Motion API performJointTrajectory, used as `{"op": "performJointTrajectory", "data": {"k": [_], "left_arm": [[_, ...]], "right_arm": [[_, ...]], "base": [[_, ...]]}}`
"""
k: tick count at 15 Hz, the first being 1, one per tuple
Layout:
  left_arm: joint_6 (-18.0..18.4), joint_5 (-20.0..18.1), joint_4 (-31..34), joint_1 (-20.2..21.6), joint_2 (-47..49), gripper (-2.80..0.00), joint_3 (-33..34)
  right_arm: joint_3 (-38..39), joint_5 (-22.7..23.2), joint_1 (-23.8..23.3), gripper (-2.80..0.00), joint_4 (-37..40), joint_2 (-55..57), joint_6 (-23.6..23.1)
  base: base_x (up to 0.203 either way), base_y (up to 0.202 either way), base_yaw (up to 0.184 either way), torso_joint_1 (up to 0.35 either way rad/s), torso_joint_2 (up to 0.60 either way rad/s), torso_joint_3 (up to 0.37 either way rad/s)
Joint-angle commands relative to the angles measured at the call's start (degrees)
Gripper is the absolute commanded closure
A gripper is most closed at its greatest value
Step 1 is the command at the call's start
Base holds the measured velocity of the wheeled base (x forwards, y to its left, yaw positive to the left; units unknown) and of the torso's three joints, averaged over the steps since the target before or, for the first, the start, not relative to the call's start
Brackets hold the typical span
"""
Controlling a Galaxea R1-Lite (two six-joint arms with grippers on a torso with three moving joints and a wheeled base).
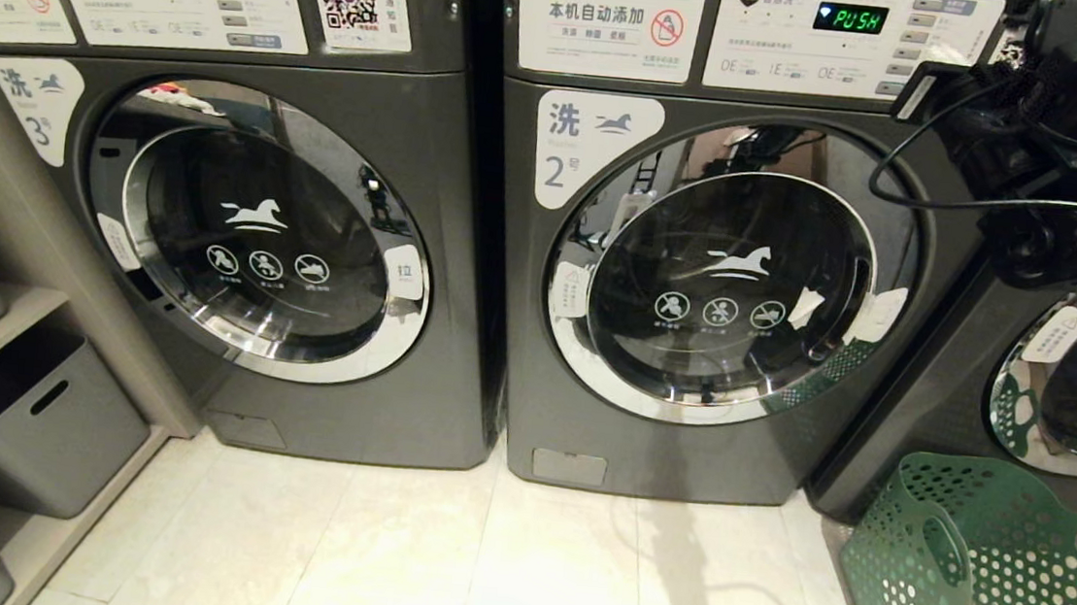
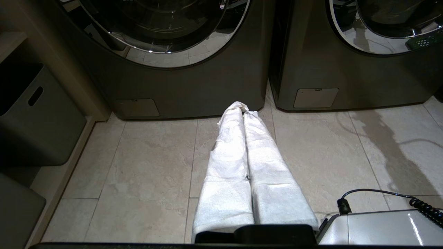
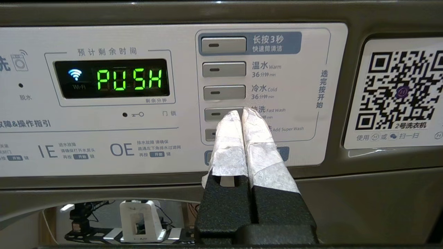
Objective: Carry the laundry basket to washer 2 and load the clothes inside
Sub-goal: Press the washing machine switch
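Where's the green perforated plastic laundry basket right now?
In the head view, the green perforated plastic laundry basket stands on the tiled floor at lower right, the robot's right, beside the dark grey front-loading washer labelled 2.

Washer 2 (image 1: 696,287) stands between washer 3 (image 1: 263,220) on its left and a third washer (image 1: 1067,388) on its right. The laundry basket (image 1: 992,576) sits on the floor (image 1: 476,570) before that third washer. Storage bins (image 1: 31,424) sit on shelves left of washer 3.
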Motion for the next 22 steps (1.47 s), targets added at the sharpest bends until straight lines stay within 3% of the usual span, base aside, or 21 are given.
{"op": "performJointTrajectory", "data": {"k": [1,13,17,20,22], "left_arm": [[0.0,0.0,0.0,0.0,0.1,0.0,0.0],[-0.1,0.0,0.0,-0.1,0.0,0.0,0.0],[-0.2,0.0,0.0,-0.1,0.0,0.0,0.0],[-0.1,0.0,0.0,0.0,0.0,0.0,0.0],[-0.1,0.0,0.0,0.0,0.0,0.0,0.0]], "right_arm": [[0.0,0.0,0.0,0.0,-0.3,1.1,0.8],[0.1,1.6,-0.2,0.0,1.4,-1.4,2.1],[3.5,2.1,-0.1,0.0,18.2,-13.5,2.3],[15.0,6.4,-0.1,0.0,37.6,-28.8,2.5],[27.8,9.0,0.0,0.0,47.0,-38.6,2.3]], "base": [[0.0,0.0,0.0,0.0,0.0,0.0],[0.0,0.0,0.0,0.0,0.0,0.0],[0.0,0.0,0.0,0.0,0.0,0.0],[0.0,0.0,0.0,0.0,0.0,0.0],[0.0,0.0,0.0,0.0,0.0,0.0]]}}
